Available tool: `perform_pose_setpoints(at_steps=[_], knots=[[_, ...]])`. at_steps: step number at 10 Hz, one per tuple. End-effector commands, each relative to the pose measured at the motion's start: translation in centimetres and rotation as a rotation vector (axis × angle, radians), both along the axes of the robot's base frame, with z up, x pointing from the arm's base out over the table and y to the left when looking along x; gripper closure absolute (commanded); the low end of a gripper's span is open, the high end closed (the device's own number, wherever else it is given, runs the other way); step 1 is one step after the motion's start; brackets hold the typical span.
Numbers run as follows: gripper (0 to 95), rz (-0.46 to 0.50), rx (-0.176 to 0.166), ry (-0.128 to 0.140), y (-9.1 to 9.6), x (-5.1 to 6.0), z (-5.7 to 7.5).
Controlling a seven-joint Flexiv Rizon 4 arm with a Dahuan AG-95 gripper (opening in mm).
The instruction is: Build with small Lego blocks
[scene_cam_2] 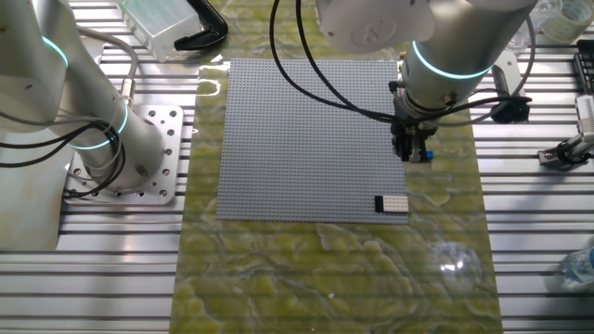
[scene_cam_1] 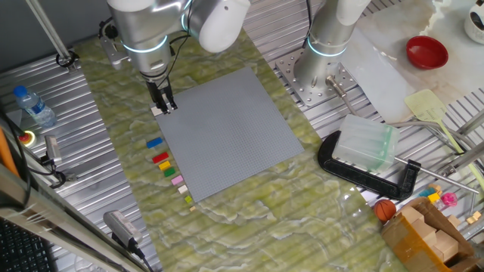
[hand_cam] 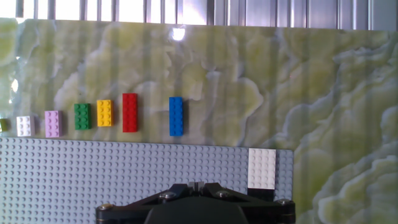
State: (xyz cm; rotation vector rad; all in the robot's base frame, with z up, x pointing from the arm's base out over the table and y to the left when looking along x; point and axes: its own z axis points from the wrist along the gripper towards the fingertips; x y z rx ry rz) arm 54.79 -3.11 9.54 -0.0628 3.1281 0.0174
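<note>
Progress early: white brick [hand_cam: 262,168] seated on baseplate [scene_cam_1: 227,136] corner, approx. six bricks [hand_cam: 127,114] still on bench, claw [scene_cam_1: 162,104] closed and empty.

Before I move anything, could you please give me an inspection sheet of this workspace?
Surface: green marbled mat; grey baseplate lies flat on it.
Job's things: blue block, red block, yellow block, green block, pink block and small white block in a row on the mat beside the baseplate; larger white block at the baseplate's corner.
Clutter: red bowl, water bottle, black clamp, all off the baseplate.
Grippers: gripper at the baseplate's edge; fingers closed, nothing between them.
Cables: black cables loop over the baseplate.
Surroundings: second arm's base.
</note>
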Motion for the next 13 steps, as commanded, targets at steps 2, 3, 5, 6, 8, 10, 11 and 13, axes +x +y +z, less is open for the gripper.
perform_pose_setpoints(at_steps=[2, 3, 5, 6, 8, 10, 11, 13], knots=[[95.0, -0.003, -0.003, 0.003, 0.02, 0.02, 0.01], [95.0, -0.003, -0.004, 0.006, 0.02, 0.01, 0.01], [95.0, 0.002, -0.002, 0.005, 0.03, 0.01, 0.01], [95.0, 0.005, -0.002, 0.006, 0.03, 0.01, 0.01], [95.0, 0.007, -0.001, 0.008, 0.03, 0.01, 0.0], [95.0, 0.006, 0.001, 0.006, 0.18, 0.08, -0.09], [95.0, 0.006, 0.0, 0.007, 0.24, 0.11, -0.15], [95.0, 0.006, 0.0, 0.007, 0.46, 0.21, -0.32]])
